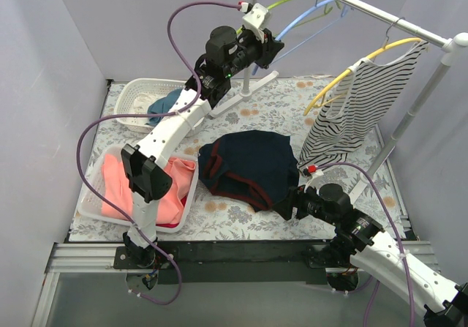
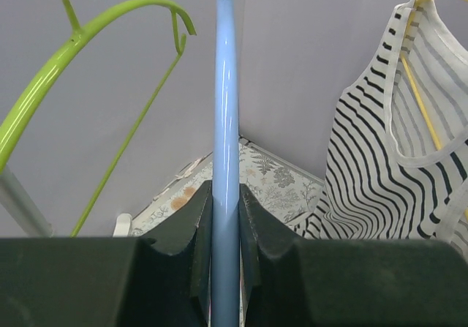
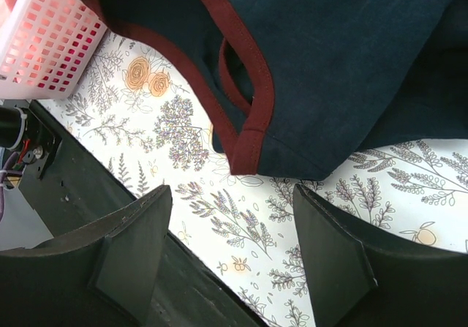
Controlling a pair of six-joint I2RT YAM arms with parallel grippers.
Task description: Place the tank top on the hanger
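Note:
The navy tank top [image 1: 248,167] with dark red trim lies crumpled on the floral table; its trimmed edge shows in the right wrist view [image 3: 307,56]. The light-blue hanger [image 1: 300,21] hangs on the metal rail at the back. My left gripper [image 1: 272,47] is raised there and shut on the hanger's bar, which runs straight up between the jaws in the left wrist view [image 2: 225,122]. My right gripper [image 1: 287,204] is open and empty, hovering just in front of the tank top's near edge [image 3: 230,268].
A lime-green hanger [image 2: 80,56] hangs left of the blue one. A yellow hanger [image 1: 365,60] carries a black-and-white striped top [image 1: 358,107] on the rail [image 1: 380,16]. A white basket [image 1: 88,203] holds a coral-pink garment [image 1: 142,188]; another basket [image 1: 139,96] holds a teal cloth.

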